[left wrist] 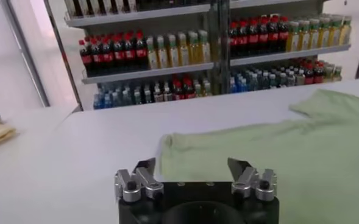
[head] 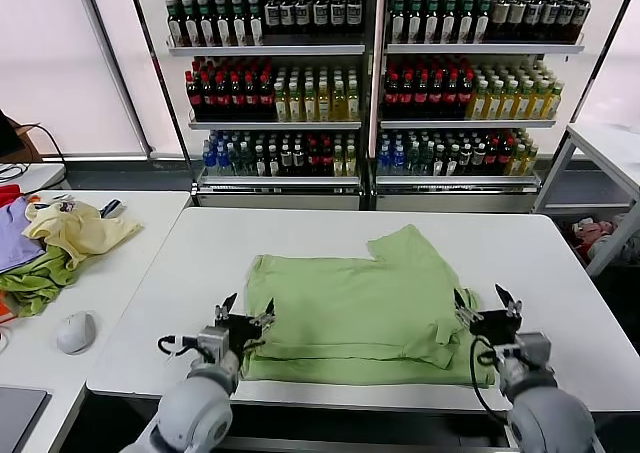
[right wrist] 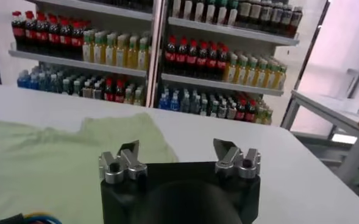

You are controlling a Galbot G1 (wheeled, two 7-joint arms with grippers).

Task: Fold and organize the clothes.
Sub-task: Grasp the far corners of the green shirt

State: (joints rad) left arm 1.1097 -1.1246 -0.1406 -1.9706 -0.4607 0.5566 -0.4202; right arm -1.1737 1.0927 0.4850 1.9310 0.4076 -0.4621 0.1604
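The light green shirt (head: 350, 308) lies flat on the white table (head: 300, 238), its near edge folded up into a band and one sleeve pointing to the far right. My left gripper (head: 245, 308) hovers open just above the shirt's near left corner, holding nothing. My right gripper (head: 487, 302) stands open over the near right corner, also empty. In the left wrist view the shirt (left wrist: 270, 152) spreads beyond the open left gripper (left wrist: 192, 165). The right wrist view shows the shirt (right wrist: 51, 158) beside the open right gripper (right wrist: 177, 148).
A side table on the left holds a pale yellow garment (head: 78, 228), a purple garment (head: 14, 235), a darker green garment (head: 35, 281) and a white mouse (head: 75, 331). Shelves of bottles (head: 370, 73) stand behind the table. Another white table (head: 610, 143) is at the far right.
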